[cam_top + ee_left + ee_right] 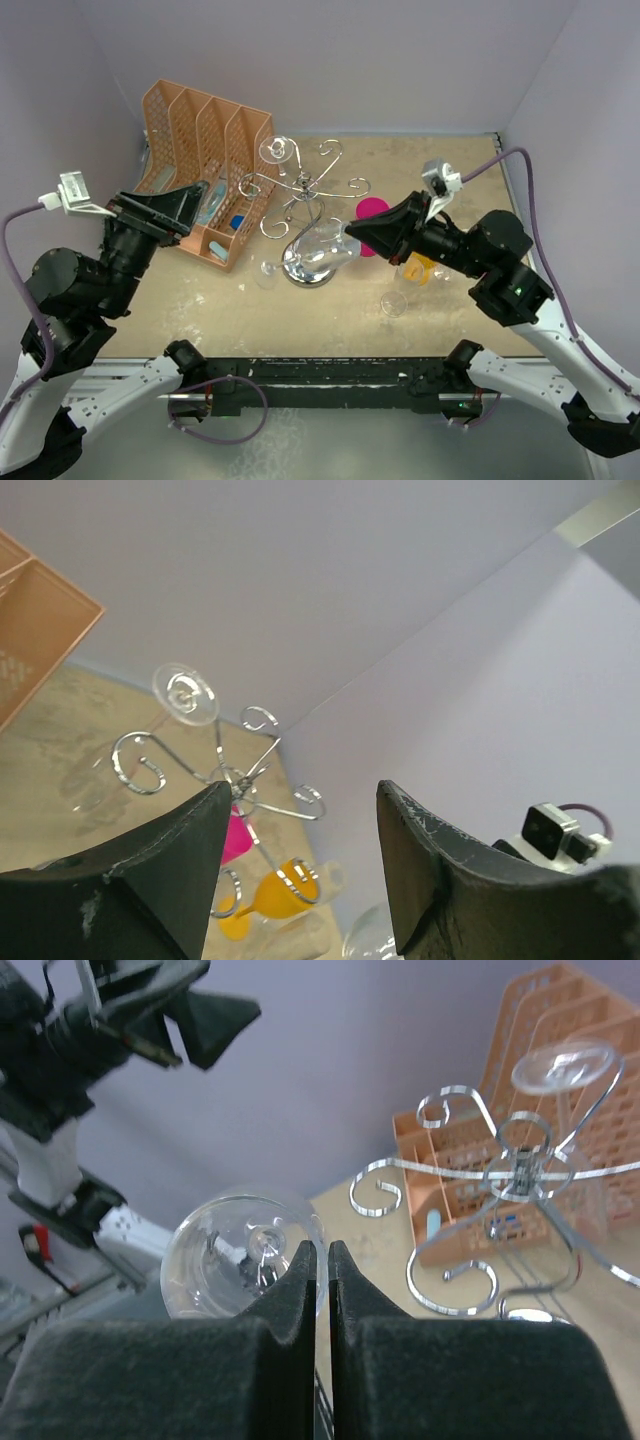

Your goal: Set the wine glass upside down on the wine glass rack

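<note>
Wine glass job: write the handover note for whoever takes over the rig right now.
Left pincer: open and empty, pointed toward the rack.
Right pincer: shut on a clear wine glass, held close to the rack but not hung on it.
Done: the glass is in the grip. One other glass already hangs foot-up from a rack arm.
Left to do: bring the held glass foot-up to a free curl, slide the stem in, and let go.
</note>
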